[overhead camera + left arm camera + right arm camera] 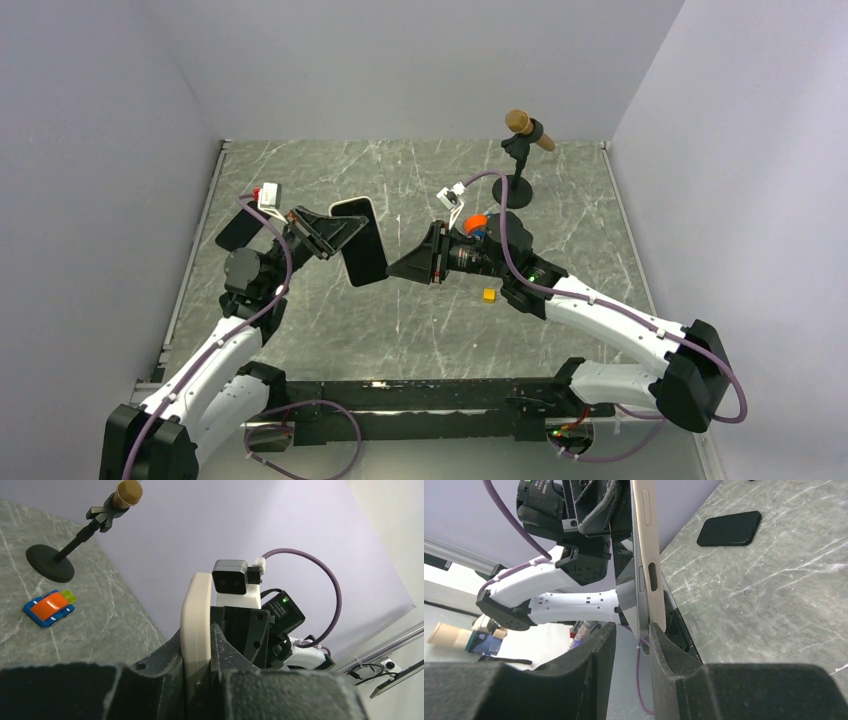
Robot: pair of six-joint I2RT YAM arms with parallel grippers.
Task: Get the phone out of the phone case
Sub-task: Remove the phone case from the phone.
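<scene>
The phone in its cream case (362, 245) is held up off the table, tilted, dark screen towards the top camera. My left gripper (335, 232) is shut on its left side. In the left wrist view the cream case edge (196, 620) is clamped between the fingers of that gripper (197, 635). My right gripper (412, 264) is open just right of the phone. In the right wrist view the cream case (650, 550) and the grey phone edge (640, 587) stand upright beyond the tips of the right gripper (631, 628), the lower end against the right finger (659, 640).
A flat black slab like a phone (235, 232) lies on the marble table at the left, also in the right wrist view (729, 528). A microphone on a stand (520, 150) is at the back. A blue and orange toy (48, 608) and a small yellow block (489, 294) lie near the right arm.
</scene>
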